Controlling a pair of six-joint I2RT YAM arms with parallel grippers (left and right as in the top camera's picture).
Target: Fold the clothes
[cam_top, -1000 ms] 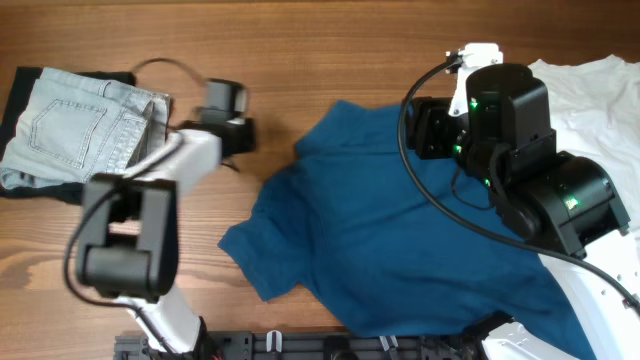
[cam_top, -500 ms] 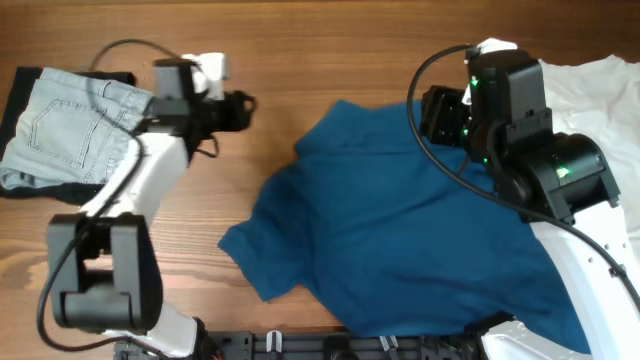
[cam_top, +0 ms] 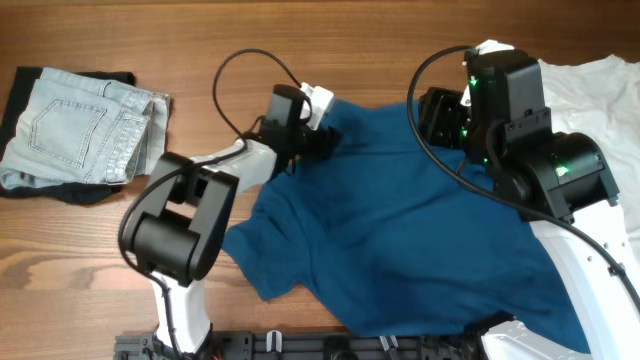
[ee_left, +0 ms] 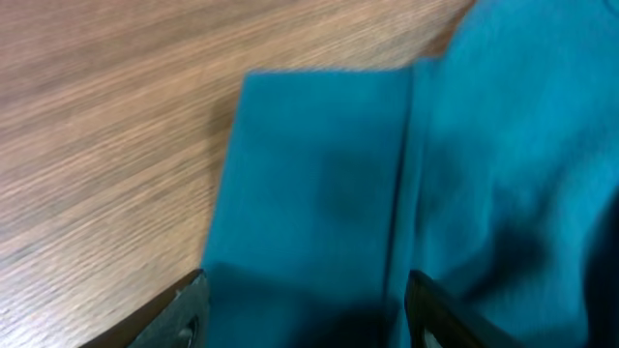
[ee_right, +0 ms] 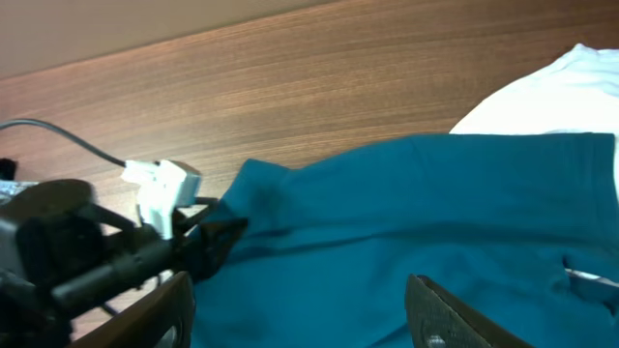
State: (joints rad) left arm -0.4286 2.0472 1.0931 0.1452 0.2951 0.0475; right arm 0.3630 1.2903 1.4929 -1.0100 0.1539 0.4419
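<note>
Deep-blue short-sleeved collared shirt lies spread and rumpled on the brown wooden bench, right of centre. The left gripper is at the shirt's upper-left corner, jaws apart with blue cloth below them and nothing clamped. The right gripper is likewise open, above the shirt's upper edge. Folded pale denim jeans lie at the far left, well apart from the shirt. A white garment lies at the far right.
</note>
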